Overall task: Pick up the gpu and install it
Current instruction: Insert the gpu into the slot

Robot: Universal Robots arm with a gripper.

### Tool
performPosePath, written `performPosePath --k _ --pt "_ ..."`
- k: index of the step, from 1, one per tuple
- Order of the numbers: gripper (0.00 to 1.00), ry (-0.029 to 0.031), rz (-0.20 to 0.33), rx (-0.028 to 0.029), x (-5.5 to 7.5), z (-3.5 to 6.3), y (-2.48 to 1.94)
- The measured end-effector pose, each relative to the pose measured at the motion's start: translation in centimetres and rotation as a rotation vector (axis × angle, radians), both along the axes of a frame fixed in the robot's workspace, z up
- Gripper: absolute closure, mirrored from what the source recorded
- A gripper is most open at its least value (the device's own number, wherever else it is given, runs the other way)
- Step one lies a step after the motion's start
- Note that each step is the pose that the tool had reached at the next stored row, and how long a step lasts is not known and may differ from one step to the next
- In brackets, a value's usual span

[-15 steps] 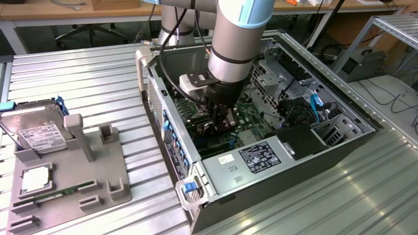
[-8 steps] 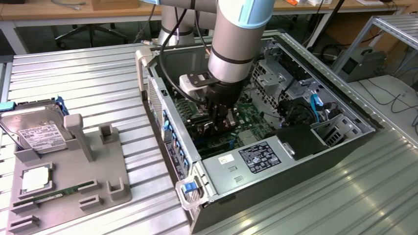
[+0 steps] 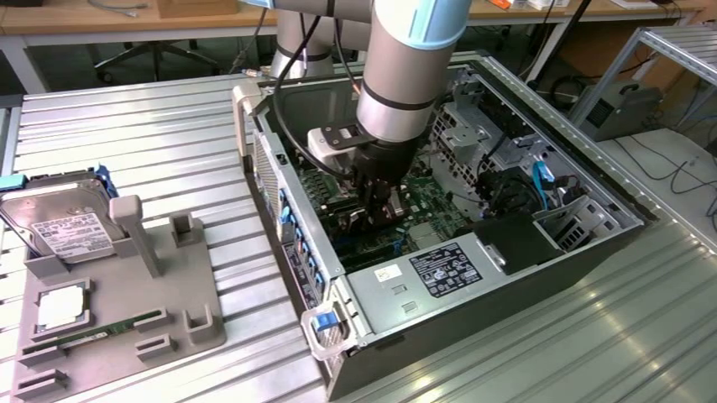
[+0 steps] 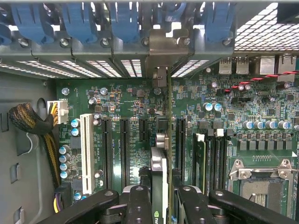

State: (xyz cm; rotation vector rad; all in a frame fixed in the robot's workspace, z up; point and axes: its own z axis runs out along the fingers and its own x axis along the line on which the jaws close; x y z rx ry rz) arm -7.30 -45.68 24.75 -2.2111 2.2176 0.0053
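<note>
Gripper (image 4: 159, 205) is clamping the gpu (image 4: 159, 172) edge-on between its two black fingers (image 4: 138, 205), the card hanging upright inside the open computer case (image 3: 583, 252). Card is lining up over a black expansion slot (image 4: 179, 140) on the green motherboard (image 4: 135, 102), its silver bracket end pointing toward the rear slot openings (image 4: 131, 67) with blue latches (image 4: 125, 21). Pickup is looking done; seating appears not finished, since slot contacts are showing beyond the card. In the exterior view, the arm (image 3: 409, 59) is reaching down into the case centre. At nine o'clock from the case, a grey fixture tray (image 3: 168, 285) is holding a hard drive (image 3: 62, 222) and a RAM stick (image 3: 96, 333).
</note>
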Motion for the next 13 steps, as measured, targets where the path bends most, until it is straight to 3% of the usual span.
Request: performPosePath --k 13 --pt "0.73 -0.0002 0.000 0.0016 -0.02 -0.05 0.02"
